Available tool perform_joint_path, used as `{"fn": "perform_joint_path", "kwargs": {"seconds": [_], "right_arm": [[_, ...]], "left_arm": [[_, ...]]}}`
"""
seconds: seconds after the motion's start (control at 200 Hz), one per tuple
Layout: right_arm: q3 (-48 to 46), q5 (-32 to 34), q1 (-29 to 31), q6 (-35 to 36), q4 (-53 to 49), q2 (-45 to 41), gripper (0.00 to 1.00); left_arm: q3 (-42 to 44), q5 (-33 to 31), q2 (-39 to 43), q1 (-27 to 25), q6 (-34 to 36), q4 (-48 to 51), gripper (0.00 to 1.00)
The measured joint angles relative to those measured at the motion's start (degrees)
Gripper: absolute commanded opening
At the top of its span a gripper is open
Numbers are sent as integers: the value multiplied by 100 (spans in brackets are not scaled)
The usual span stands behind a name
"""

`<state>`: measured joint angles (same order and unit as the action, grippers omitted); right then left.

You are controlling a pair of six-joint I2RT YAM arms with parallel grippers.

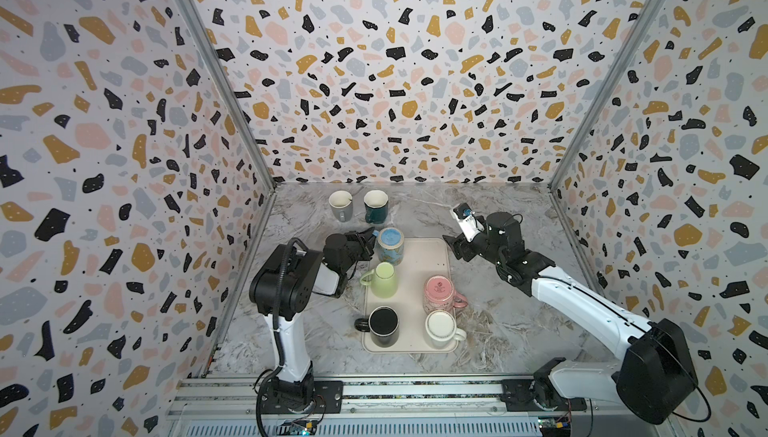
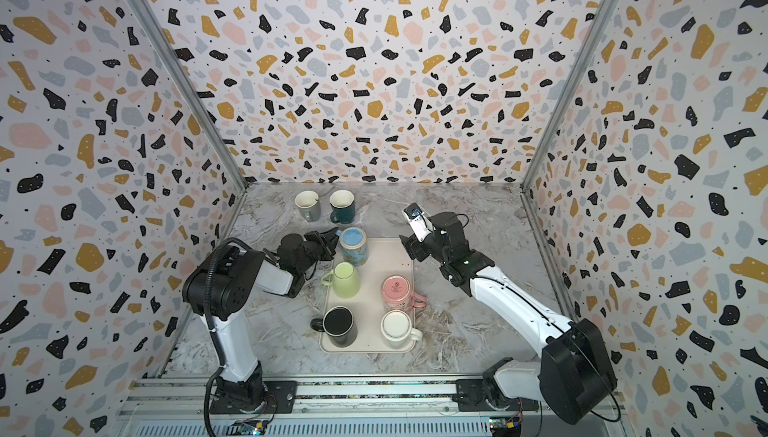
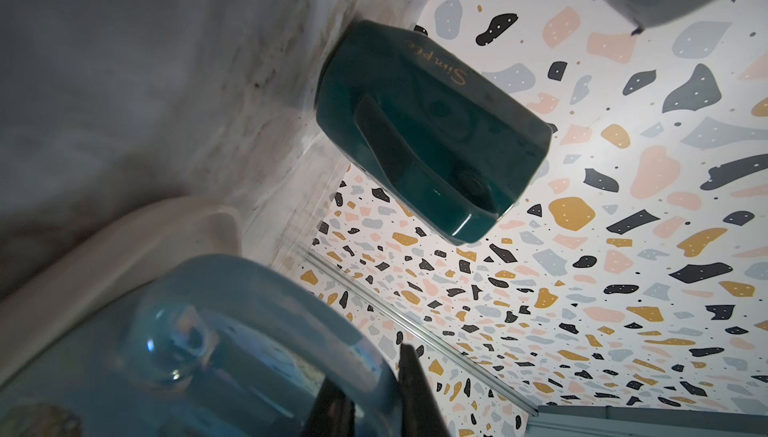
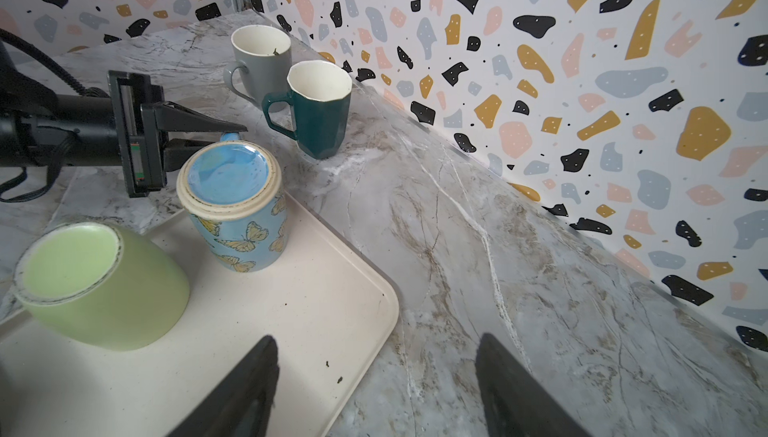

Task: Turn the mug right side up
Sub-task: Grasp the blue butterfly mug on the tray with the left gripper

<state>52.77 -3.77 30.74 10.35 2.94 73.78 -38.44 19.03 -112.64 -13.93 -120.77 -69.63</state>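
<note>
left gripper (image 4: 224, 138) pinched nearly closed, arm reaching forward, right gripper (image 4: 376, 345) spread wide, raised

A lab test booth: terrazzo-print walls (image 1: 395, 82), aluminium rail (image 1: 415, 391) (marble-look tabletop (image 1: 511, 322)).

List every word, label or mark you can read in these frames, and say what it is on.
"Simple": gold script on the side of the dark green mug, seen in the left wrist view.
Round stamp on the upturned base of the pink mug: too small to read.
Butterfly mug: butterfly pictures only, no lettering seen.
Nothing else is legible.
</note>
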Motion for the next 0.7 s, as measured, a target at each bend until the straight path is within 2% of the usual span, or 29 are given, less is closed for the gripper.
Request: {"fn": "perform_joint_path", "kwargs": {"seconds": [0.245,0.701], "right_arm": [[0,46,-4,0,-11,0,76],[-11,81,-4,0,-85,0,76]], "left_arm": [[-101,79,-153,-46,2,-313,0],[-857,542,-391,-234,234,-278,0]]}}
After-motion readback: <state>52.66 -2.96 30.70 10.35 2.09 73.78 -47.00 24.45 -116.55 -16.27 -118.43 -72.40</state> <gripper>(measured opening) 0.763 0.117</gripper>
